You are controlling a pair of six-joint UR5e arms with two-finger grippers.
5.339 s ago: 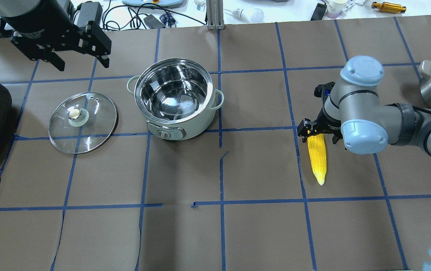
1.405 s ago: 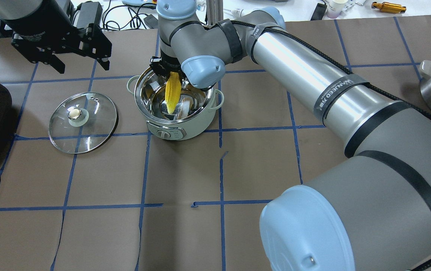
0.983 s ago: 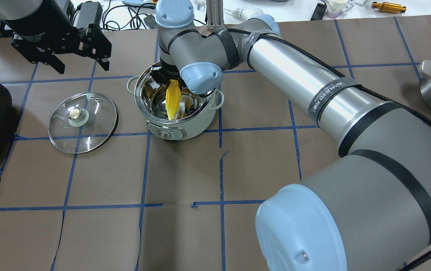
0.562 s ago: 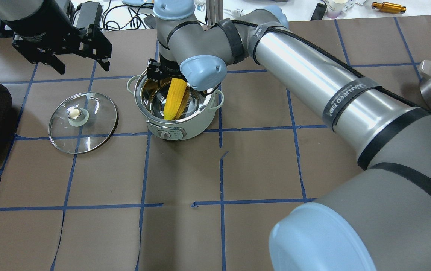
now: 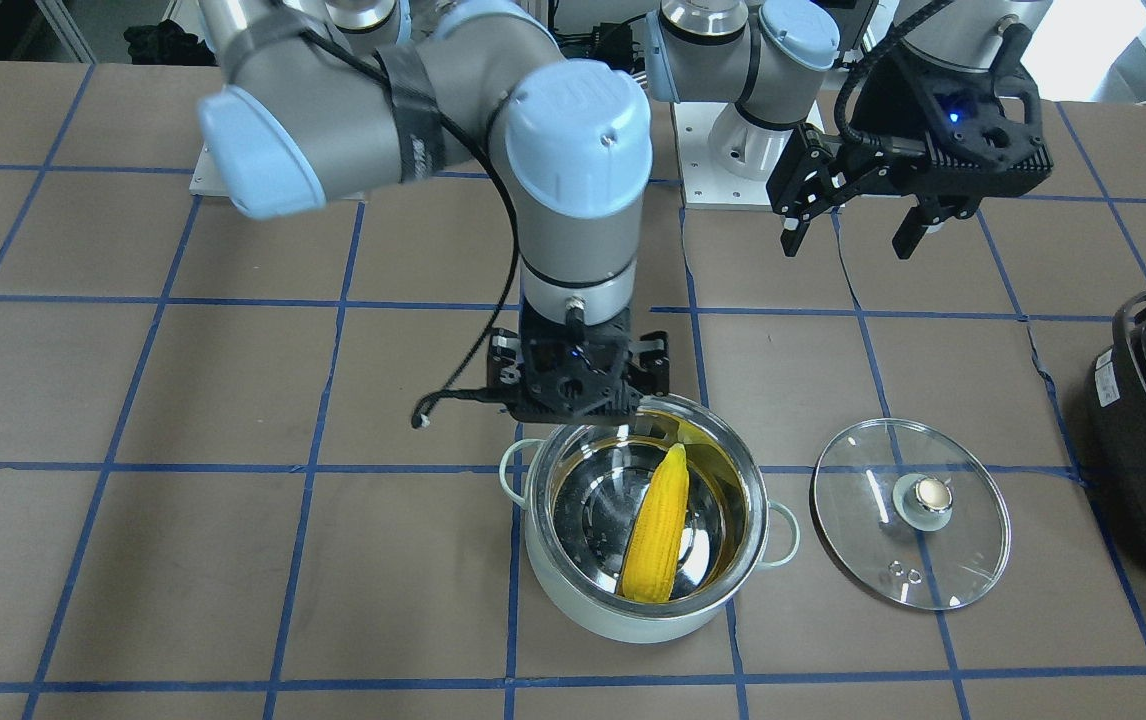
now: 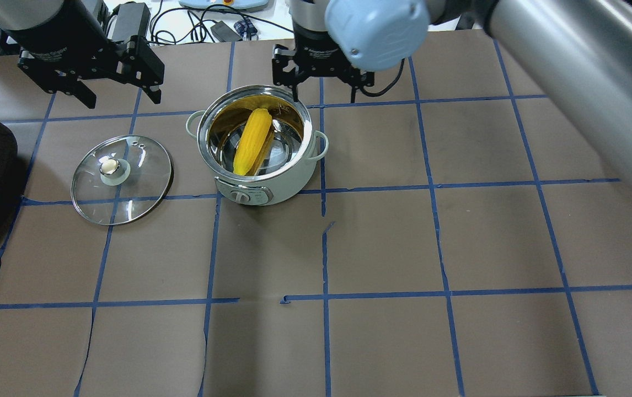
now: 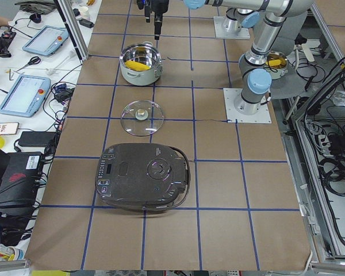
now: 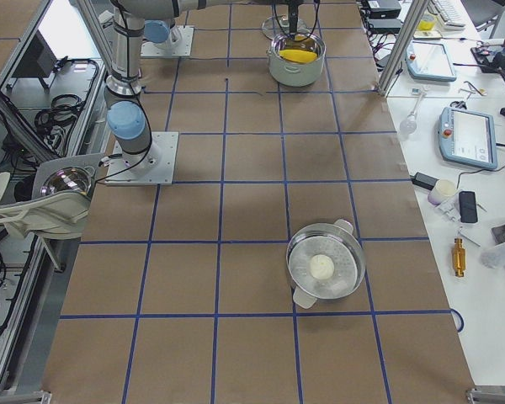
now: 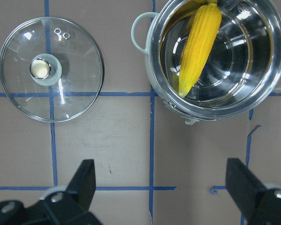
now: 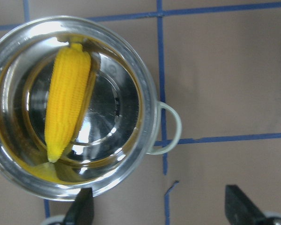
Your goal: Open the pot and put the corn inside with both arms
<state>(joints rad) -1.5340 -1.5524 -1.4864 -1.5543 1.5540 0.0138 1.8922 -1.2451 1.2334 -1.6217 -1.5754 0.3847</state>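
Corn point(image 6: 252, 141) lies loose inside the open pot point(image 6: 294, 177), slanting across the steel bottom with its thick end at the far wall and its tip toward the robot. The right tool point(image 6: 324, 96) hangs over the pot's far rim, fingers apart and empty. The lid point(image 6: 122, 180) sits flat on the worktop point(image 6: 382, 237), knob up, just beside the pot on the robot's left. Beyond the lid, the left tool point(image 6: 122, 96) hovers spread wide, holding nothing.
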